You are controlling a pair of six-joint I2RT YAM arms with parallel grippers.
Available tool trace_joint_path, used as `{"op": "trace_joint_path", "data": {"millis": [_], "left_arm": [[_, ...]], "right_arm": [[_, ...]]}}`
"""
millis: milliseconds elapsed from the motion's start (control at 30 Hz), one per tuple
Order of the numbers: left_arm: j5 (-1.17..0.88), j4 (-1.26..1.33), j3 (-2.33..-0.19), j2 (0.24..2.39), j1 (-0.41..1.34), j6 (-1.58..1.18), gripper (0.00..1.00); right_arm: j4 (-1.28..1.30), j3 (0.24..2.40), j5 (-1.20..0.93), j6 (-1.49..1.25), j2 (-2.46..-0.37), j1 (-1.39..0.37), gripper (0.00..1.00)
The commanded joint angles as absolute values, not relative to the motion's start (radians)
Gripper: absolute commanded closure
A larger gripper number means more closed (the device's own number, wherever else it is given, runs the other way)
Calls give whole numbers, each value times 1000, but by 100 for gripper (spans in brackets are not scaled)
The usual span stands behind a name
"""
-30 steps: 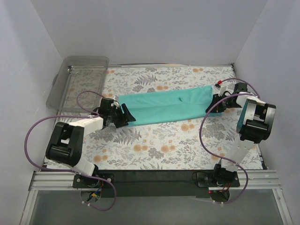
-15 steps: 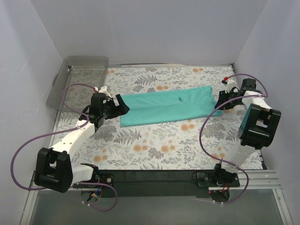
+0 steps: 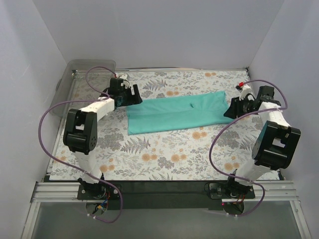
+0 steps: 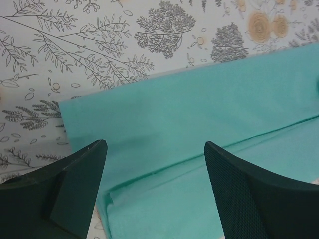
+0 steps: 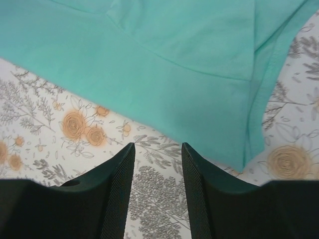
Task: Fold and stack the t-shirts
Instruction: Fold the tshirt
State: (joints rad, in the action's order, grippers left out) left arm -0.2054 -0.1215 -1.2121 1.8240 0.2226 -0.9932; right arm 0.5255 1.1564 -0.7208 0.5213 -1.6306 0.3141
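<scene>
Left end effector (image 3: 133, 93) has swung toward the clear bin (image 3: 89, 64), spread wide; right end effector (image 3: 230, 110) narrowly parted, both unladen.

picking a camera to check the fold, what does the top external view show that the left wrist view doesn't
Top external only: the clear bin at the far left corner, the right gripper by the teal t-shirt's right end, and the shirt's full length. Left wrist only: the layered fold edge near the shirt's left end, seen close between the open left gripper's fingers. Both: the shirt lying on the floral table cover, with the left gripper at its left end.
</scene>
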Motion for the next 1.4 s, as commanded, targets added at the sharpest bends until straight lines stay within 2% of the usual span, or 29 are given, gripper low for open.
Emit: {"op": "trace_joint_path", "data": {"millis": [0,133,300,367,500,867,1200,1300,1367], "left_arm": [[-219,-158,-1331,1880,209,-881,28],[-225,-210,-1419,1982,209,-831,32],[-184,-203,-1387,1939,209,-815,32],[-160,-195,-1361,1910,209,-828,31],[-138,-166,-1276,1762,209,-865,30],[-146,-156,-950,1237,207,-920,24],[-150,-215,-808,1003,207,-968,23],[-155,-235,-796,979,207,-973,23],[-152,-239,-785,965,207,-982,23]], "right_arm": [[534,1108,-799,552,-1575,314,57],[531,1069,-758,543,-1557,318,58],[422,1040,-579,402,-1540,379,56],[397,1043,-546,368,-1571,382,52],[394,1074,-551,328,-1640,382,48],[350,1104,-488,247,-1761,382,48],[313,1141,-492,170,-1842,382,52],[310,1150,-500,156,-1859,382,58],[307,1155,-503,155,-1864,382,65]]}}
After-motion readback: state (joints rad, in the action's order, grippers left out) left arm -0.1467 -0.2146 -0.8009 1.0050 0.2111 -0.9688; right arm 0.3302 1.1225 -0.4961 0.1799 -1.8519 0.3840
